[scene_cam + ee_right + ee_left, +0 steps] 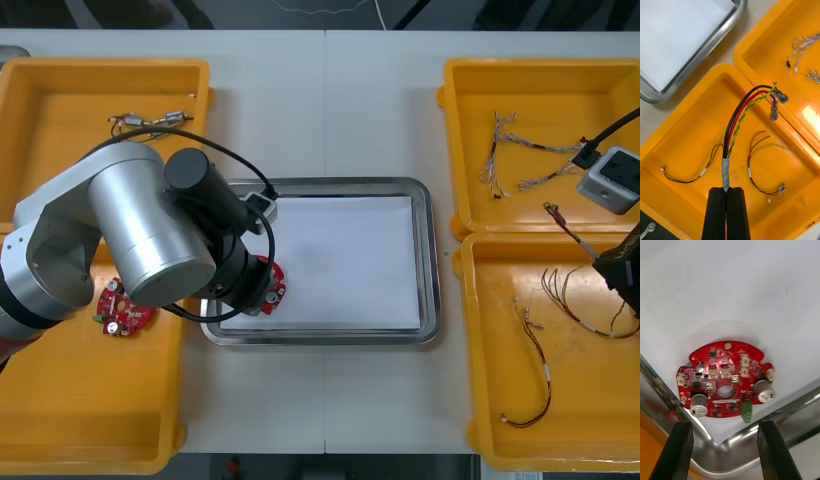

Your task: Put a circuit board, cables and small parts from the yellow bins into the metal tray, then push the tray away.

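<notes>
One round red circuit board (725, 384) is lying in the metal tray's (432, 260) near-left corner, close to both rims, with open white lining stretching right and far of it. Silver cans and a green connector are showing on its face. The left gripper (724, 425) is hovering over it, fingers spread wide around nothing, the board centred beyond them. Over the near right yellow bin (470, 350), the right gripper (726, 191) is pinching a black, red and yellow-green cable (733, 123).
</notes>
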